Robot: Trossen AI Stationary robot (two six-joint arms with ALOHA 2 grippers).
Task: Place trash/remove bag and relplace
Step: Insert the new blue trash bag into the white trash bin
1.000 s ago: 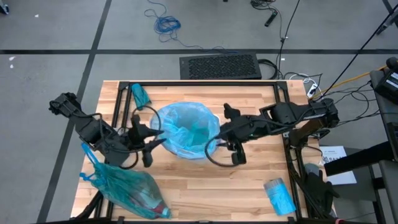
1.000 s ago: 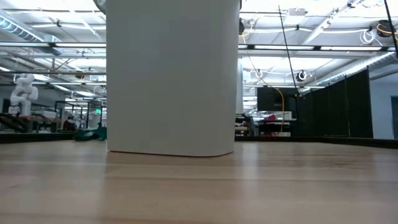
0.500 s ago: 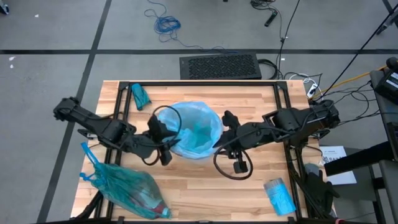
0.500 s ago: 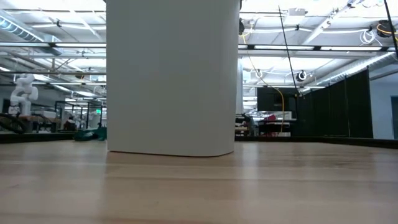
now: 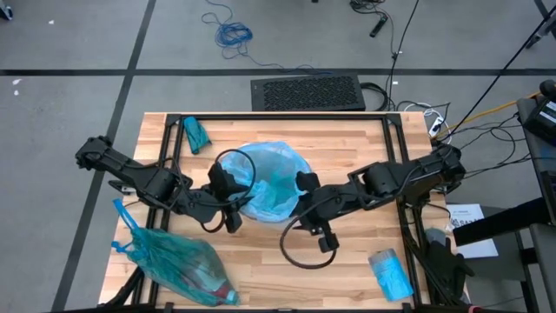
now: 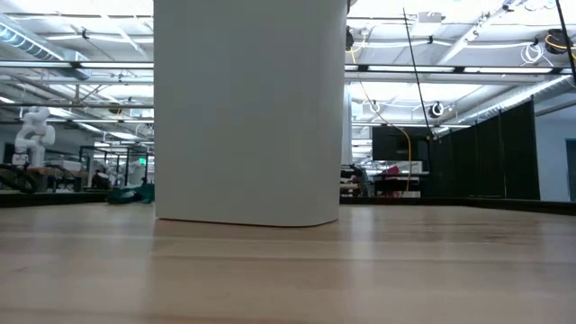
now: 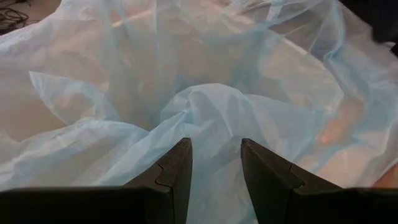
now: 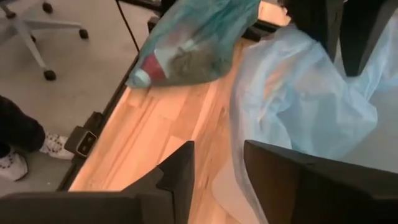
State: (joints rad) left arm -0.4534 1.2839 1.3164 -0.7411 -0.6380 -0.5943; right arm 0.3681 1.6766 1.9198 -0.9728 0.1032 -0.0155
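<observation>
My left gripper (image 7: 214, 163) part open by fresh blue bag (image 7: 205, 112) at bin (image 6: 249, 108) rim. My right gripper (image 8: 217, 163) fingers spread, empty, beside bag's opposite edge. Tied full bag with trash (image 5: 178, 261) on near side of left gripper, near table corner.

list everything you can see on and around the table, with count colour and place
bin: one, white, table centre
fresh bag: one, pale blue, lining the bin
full bag: one, teal, tied, near-left corner, trash inside
folded bag: one, teal, far-left corner
bag roll: one, light blue, near-right edge
keyboard: one, black, floor beyond the table
cable: one, blue, floor
left gripper: part open by the fresh bag's plastic at the bin's left rim
right gripper: open, empty, at the bin's right side
</observation>
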